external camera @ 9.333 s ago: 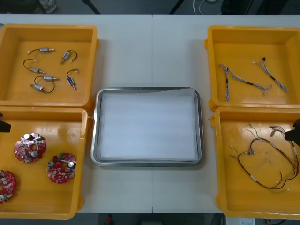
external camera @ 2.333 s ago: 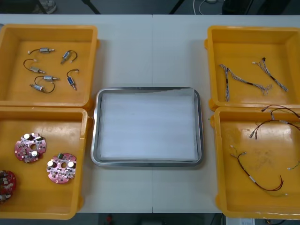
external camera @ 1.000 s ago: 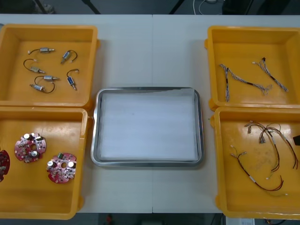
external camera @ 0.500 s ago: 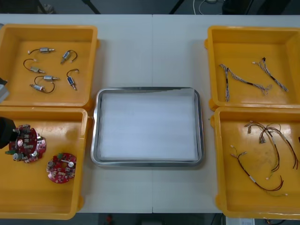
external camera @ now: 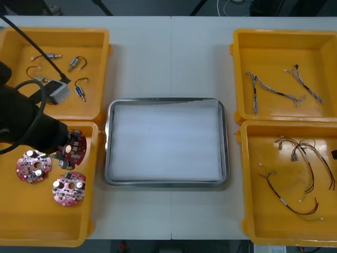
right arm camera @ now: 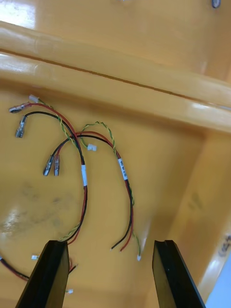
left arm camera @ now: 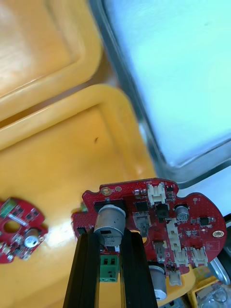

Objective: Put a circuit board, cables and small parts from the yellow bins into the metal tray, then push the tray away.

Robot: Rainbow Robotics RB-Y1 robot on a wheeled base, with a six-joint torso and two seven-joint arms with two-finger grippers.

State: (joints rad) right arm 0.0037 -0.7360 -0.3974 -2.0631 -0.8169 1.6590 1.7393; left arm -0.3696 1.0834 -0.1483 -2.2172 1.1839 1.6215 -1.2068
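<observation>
L claw (external camera: pixel 64 149) clamped on circuit board (external camera: pixel 75 146); metal tray (external camera: pixel 166 142) just to its right.

Wrist view: L claw (left arm camera: pixel 109 237) fingers pinch a grey cylinder part on the circuit board (left arm camera: pixel 163 226), so they sit apart by approx that part's width. Board hangs over the tray-side corner of the near-left yellow bin (external camera: pixel 47 221) and looks clear of the bin floor. Two spare boards (external camera: pixel 33 166) lie in the bin beside it. Key relation: tray is across the bin wall, toward the robot's right, so the L arm is much nearer; next move prob. a short carry over wall and rim, then release. R claw (right arm camera: pixel 109 272) hangs w/ fingers apart over the red and yellow cables (right arm camera: pixel 82 168) in the near-right yellow bin (external camera: pixel 253 211), holding nothing.
</observation>
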